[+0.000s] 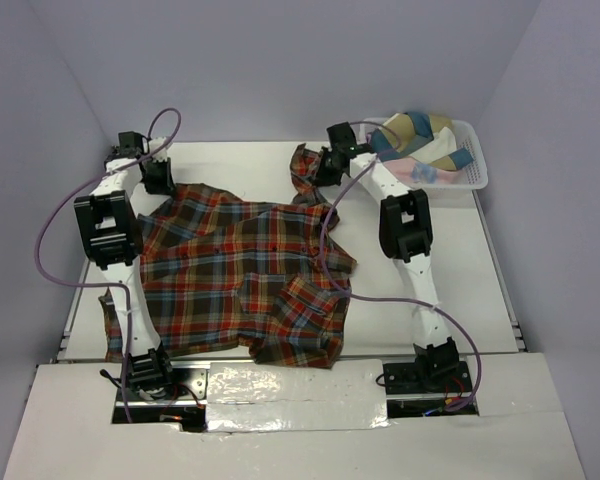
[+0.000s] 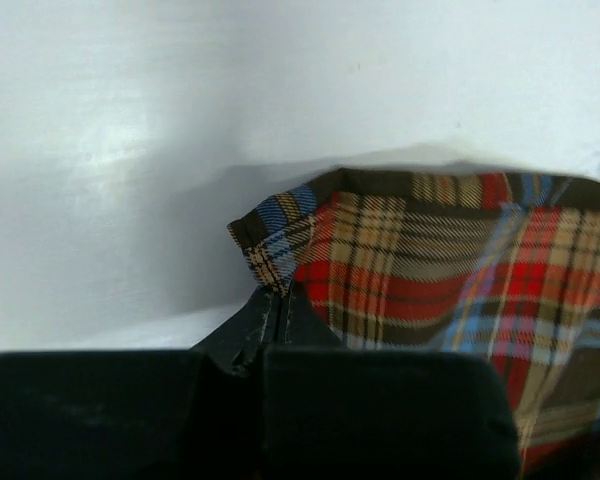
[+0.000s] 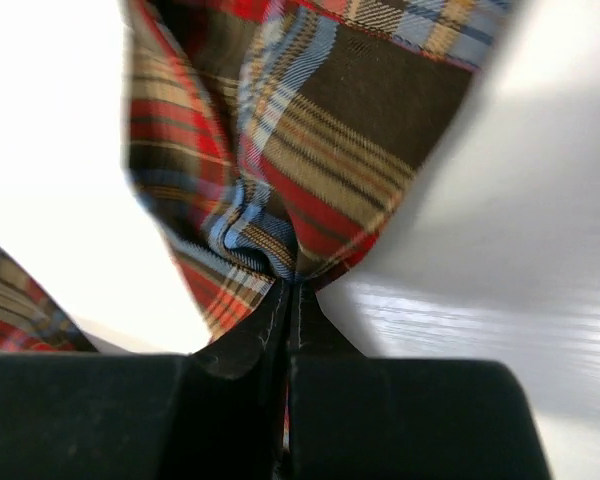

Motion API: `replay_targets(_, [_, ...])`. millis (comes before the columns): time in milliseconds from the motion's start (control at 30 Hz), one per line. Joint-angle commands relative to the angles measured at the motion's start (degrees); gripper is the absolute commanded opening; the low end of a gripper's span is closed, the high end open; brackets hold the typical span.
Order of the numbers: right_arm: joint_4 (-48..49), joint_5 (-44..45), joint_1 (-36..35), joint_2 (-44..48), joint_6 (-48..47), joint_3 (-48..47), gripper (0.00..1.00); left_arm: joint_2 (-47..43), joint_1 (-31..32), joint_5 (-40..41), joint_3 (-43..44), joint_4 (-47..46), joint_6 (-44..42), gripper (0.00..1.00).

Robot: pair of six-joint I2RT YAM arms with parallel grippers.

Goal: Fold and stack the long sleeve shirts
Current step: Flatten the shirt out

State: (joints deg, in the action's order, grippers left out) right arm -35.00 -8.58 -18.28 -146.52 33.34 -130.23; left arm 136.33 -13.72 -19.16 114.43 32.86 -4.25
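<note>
Plaid shirt [image 1: 230, 262] spread out; long axis runs near-left to far-right.

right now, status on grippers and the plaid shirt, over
Left gripper shut on plaid shirt corner. Right gripper shut on its bunched far edge. Shirt spread out, unfolded. Basket off right, clear of it.

The flat white table [image 1: 230, 160] carries a red-orange, brown and blue plaid flannel shirt [image 1: 240, 270]. The shirt lies spread open from the left gripper [image 1: 160, 180] at its far left corner across to the right gripper [image 1: 325, 168], and back toward the arm bases. A white slotted plastic basket [image 1: 475, 170] stands on the table just right of the right gripper, apart from the shirt.
</note>
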Motion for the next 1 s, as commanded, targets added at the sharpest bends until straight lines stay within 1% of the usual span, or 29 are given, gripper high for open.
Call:
replay_targets(0, [10.55,2.77,2.55,12.29,-2.93,0.07,0.0,-10.34,-2.71,-4.66,-3.94,-6.83,0.74,0.0])
replay_targets(33, [11.88,4.78,3.07,16.66,-4.24,1.63,0.0,-12.21,-3.24,-4.66,-5.0,-8.41,0.39,0.0])
replay_targets(67, [13.54,5.58,3.25,19.05,-4.95,2.87,0.0,-14.06,-4.03,-4.49,-6.4,-10.52,-0.14,0.0])
replay_targets(100, [16.6,6.37,3.17,21.25,-5.56,5.67,0.0,-17.04,-4.3,-4.31,-6.76,-10.97,-0.67,0.0])
replay_targets(133, [17.85,8.03,3.25,25.71,-6.35,7.17,0.0,-18.2,-4.39,-3.96,-7.11,-11.24,-1.98,0.0])
replay_targets(200, [20.4,8.75,3.25,29.52,-8.29,10.94,0.0,-21.36,-4.74,-3.87,-7.91,-11.15,-2.95,0.0])
replay_targets(233, [20.85,10.15,3.25,32.84,-8.82,12.18,0.0,-22.24,-5.0,-3.78,-8.43,-11.24,-3.3,0.0])
replay_targets(367, [24.36,12.53,3.08,40.16,-11.54,20.61,0.0,-26.72,-5.27,-2.82,-11.24,-11.85,-3.92,0.0])
replay_targets(500, [26.3,15.43,2.12,47.62,-14.35,26.25,0.0,-28.49,-5.36,-1.85,-12.3,-12.3,-3.92,0.0])
replay_targets(600, [27.53,17.28,0.18,50.53,-18.64,28.81,0.0,-28.58,-5.27,-2.11,-12.22,-12.38,-3.49,0.0])
replay_targets(733, [28.24,16.67,-1.58,50.63,-21.74,29.25,0.0,-28.05,-5.09,-2.02,-12.3,-12.47,-2.43,0.0])
replay_targets(833, [28.06,15.87,-1.49,49.4,-21.22,27.67,0.0,-27.52,-4.92,-1.15,-12.39,-12.56,-1.55,0.0])
replay_targets(933, [29.99,14.56,-1.49,47.21,-21.56,24.86,0.0,-27.87,-4.66,1.04,-13.53,-13.78,-1.64,0.0])
replay_targets(967, [29.39,14.21,-1.49,45.9,-21.65,21.29,0.0,-27.7,-4.65,1.84,-13.79,-14.66,-1.72,0.0])
